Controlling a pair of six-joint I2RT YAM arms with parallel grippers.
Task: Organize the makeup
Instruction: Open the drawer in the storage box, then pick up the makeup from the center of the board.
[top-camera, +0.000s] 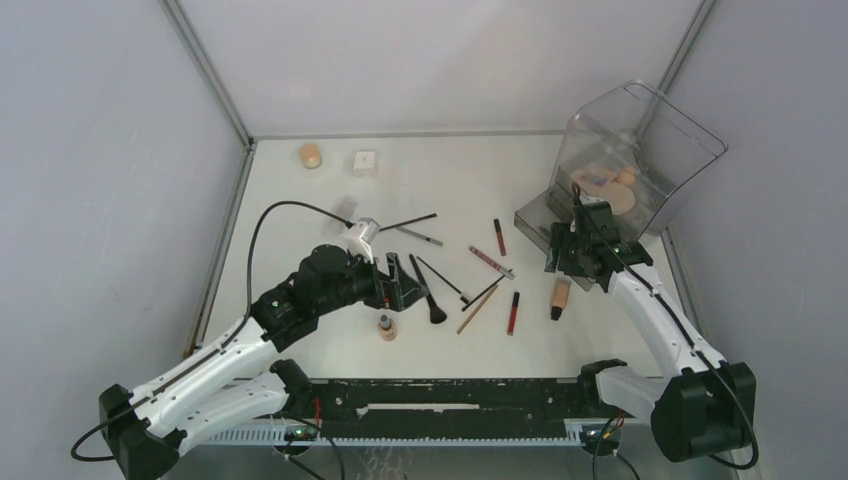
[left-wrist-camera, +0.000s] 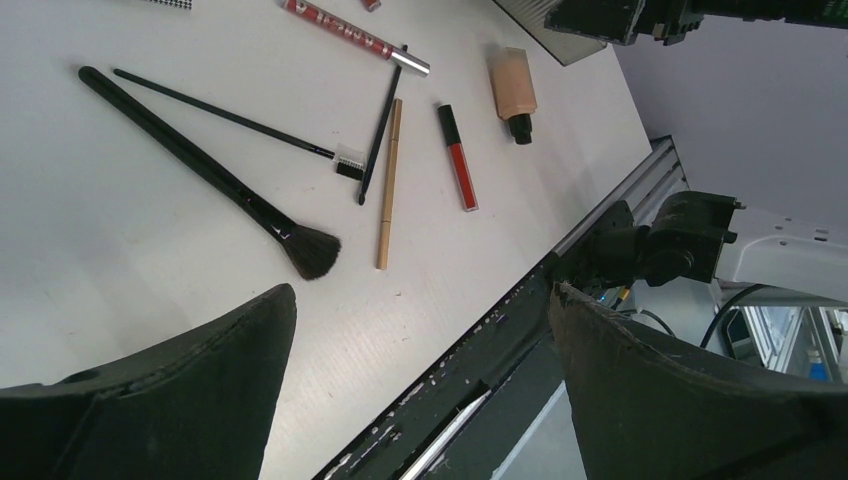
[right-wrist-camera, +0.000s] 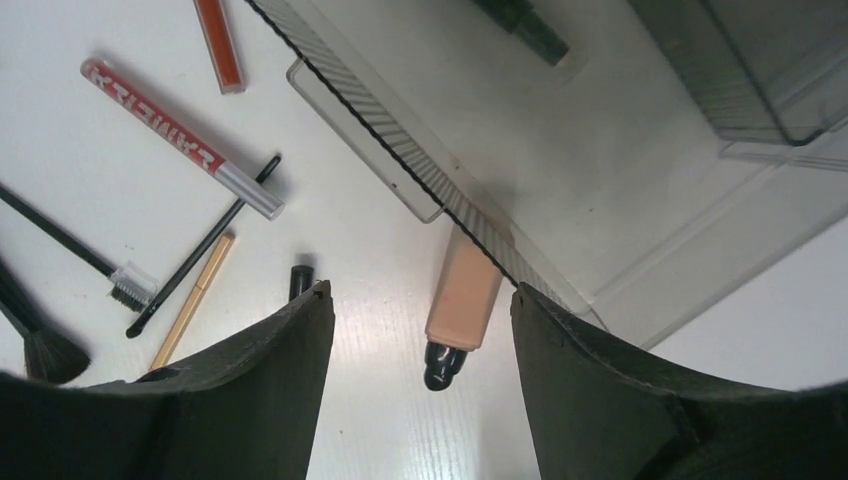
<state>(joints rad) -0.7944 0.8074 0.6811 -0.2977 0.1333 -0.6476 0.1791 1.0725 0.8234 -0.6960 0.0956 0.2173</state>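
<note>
Right claw (right-wrist-camera: 420, 290) hangs spread wide and empty over a tan bottle (right-wrist-camera: 463, 295) lying on the white desk (right-wrist-camera: 380, 400), framed between its fingers, with the bottle's far end hidden by the smoky organizer's drawer rim (right-wrist-camera: 400, 150). Left claw (left-wrist-camera: 422, 295), also spread and empty, hovers near a fluffy black brush (left-wrist-camera: 200, 165), with a tan pencil (left-wrist-camera: 388, 190) and a red lip tube (left-wrist-camera: 458, 158) lying beyond it.

Black brush (left-wrist-camera: 200, 164); red lip tube (left-wrist-camera: 458, 157); tan bottle (left-wrist-camera: 509, 82), black cap (left-wrist-camera: 521, 128); smoky clear organizer (top-camera: 655, 135).
</note>
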